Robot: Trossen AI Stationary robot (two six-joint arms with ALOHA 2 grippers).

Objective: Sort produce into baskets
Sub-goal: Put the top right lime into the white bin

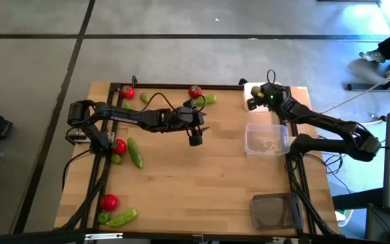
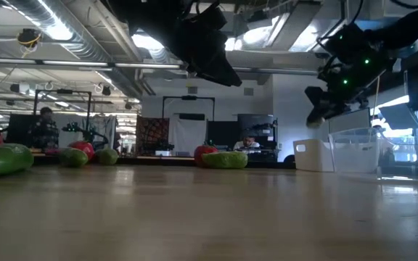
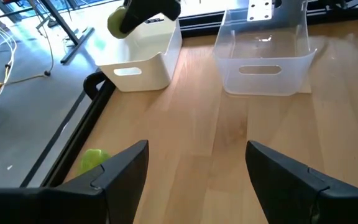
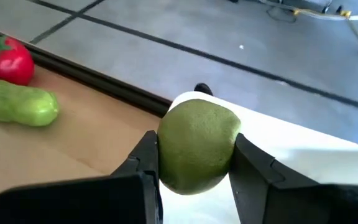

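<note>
while the right gripper clamps a lime directly above the white basket, the left gripper waits open, empty.

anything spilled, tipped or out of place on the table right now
Nothing stands out. The white basket, clear basket and dark grey basket all sit upright, and the tomatoes and green pods lie loose on the table, unsorted. The right claw holds a lime over the white basket; the left claw hangs open, empty.
</note>
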